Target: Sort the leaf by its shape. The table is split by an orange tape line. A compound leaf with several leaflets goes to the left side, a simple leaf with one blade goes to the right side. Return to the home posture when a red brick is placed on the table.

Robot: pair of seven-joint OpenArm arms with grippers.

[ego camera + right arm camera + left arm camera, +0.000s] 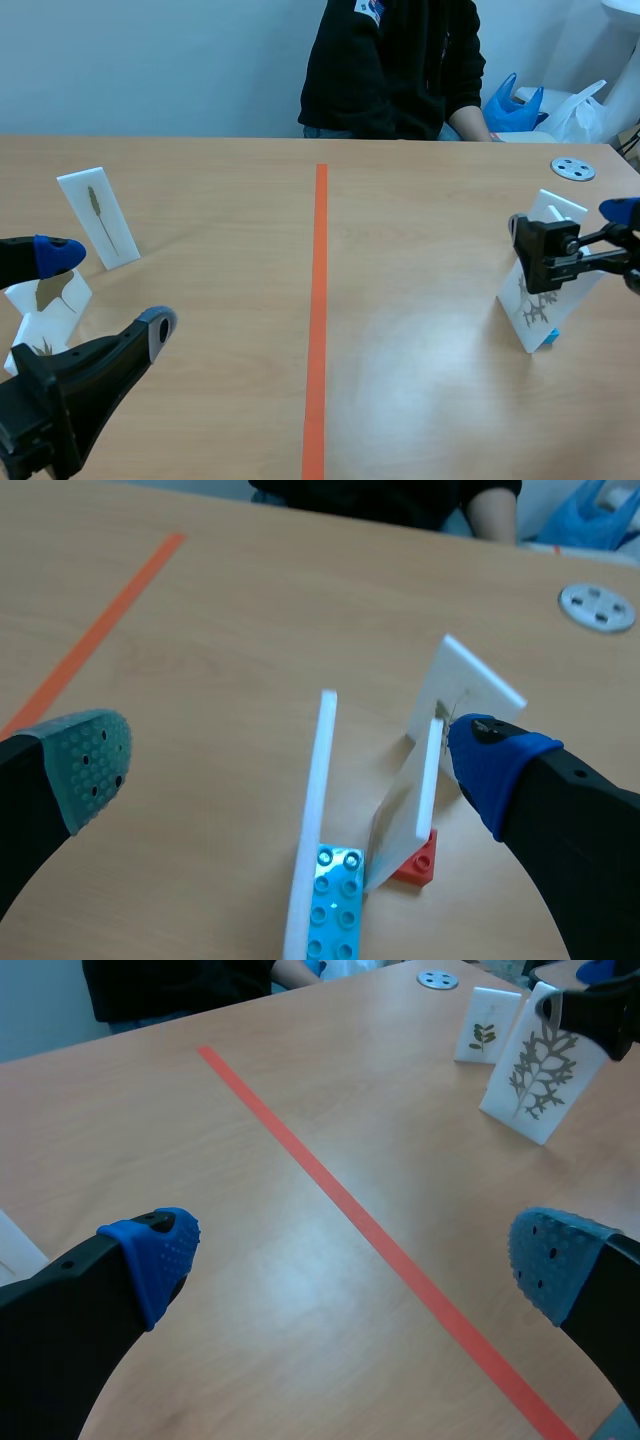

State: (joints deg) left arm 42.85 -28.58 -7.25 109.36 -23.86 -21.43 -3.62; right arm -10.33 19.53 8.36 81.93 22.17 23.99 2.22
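Note:
On the right half, a white card with a compound leaf (540, 300) stands upright on a blue brick base (335, 900). My right gripper (575, 232) is open around its top. In the right wrist view this card (315, 810) is edge-on between the fingers. A second card (430, 780) on a small red base (418, 858) sits against the blue pad (490, 755). A third card (465, 695) leans just behind. My left gripper (105, 292) hangs open and empty at the near left, by three leaf cards: a narrow leaf (98, 218), a fan-shaped leaf (50, 295) and another (38, 340).
The orange tape line (318, 320) runs down the table's middle. A grey disc (573, 169) lies at the far right. A person in black (400, 60) sits across the table, with blue and white bags (515, 105) beside them.

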